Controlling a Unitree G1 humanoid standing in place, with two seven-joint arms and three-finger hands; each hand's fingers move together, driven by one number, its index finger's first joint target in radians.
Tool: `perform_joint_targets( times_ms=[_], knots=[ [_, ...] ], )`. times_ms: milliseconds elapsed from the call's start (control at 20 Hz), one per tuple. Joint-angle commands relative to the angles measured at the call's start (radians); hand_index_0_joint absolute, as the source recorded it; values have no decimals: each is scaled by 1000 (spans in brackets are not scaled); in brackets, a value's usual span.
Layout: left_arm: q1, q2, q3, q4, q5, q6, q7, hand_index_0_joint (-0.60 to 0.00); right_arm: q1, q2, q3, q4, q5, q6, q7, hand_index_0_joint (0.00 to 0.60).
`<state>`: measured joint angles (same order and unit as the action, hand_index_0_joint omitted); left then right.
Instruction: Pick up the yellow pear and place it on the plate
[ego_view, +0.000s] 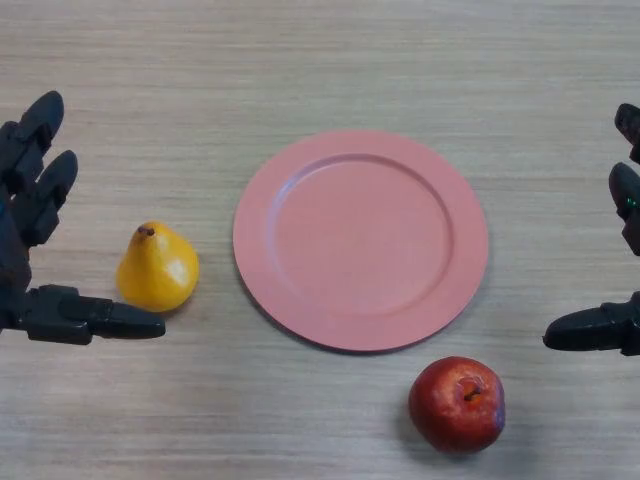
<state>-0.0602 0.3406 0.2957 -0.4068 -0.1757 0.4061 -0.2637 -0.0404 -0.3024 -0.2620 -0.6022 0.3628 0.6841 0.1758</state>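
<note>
A yellow pear (157, 268) lies on the wooden table, just left of a pink plate (300, 300) that holds nothing. My left hand (30, 200) is at the left edge, open, fingers spread above and thumb stretched out below the pear's left side, not touching it. At the right edge my right hand (610, 325) shows, open and idle, away from the plate.
A red apple (457, 403) sits on the table near the front, below the plate's right side. Bare wooden tabletop (320, 60) stretches beyond the plate.
</note>
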Motion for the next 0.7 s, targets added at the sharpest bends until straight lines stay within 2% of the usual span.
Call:
perform_joint_targets(
  times_ms=[50, 400, 450, 600, 700],
  knots=[
    [-29, 37, 47, -25, 16, -170, 15, 0, -23, -35, -49, -49, -20, -151, 17, 0],
    [-67, 56, 33, 59, 56, -265, 23, 0, -22, -33, -58, -56, -25, -165, 11, 0],
    [-75, 49, 29, 96, 53, -324, 41, 0, -21, -31, -58, -61, -24, -164, 10, 0],
    [-105, 64, 15, 235, 61, -443, 60, 0, -19, -31, -62, -87, -11, -131, 4, 0],
    [-134, 78, -4, 379, 86, -585, 63, 0, -13, -31, -65, -103, -15, -122, 8, 0]
  ],
)
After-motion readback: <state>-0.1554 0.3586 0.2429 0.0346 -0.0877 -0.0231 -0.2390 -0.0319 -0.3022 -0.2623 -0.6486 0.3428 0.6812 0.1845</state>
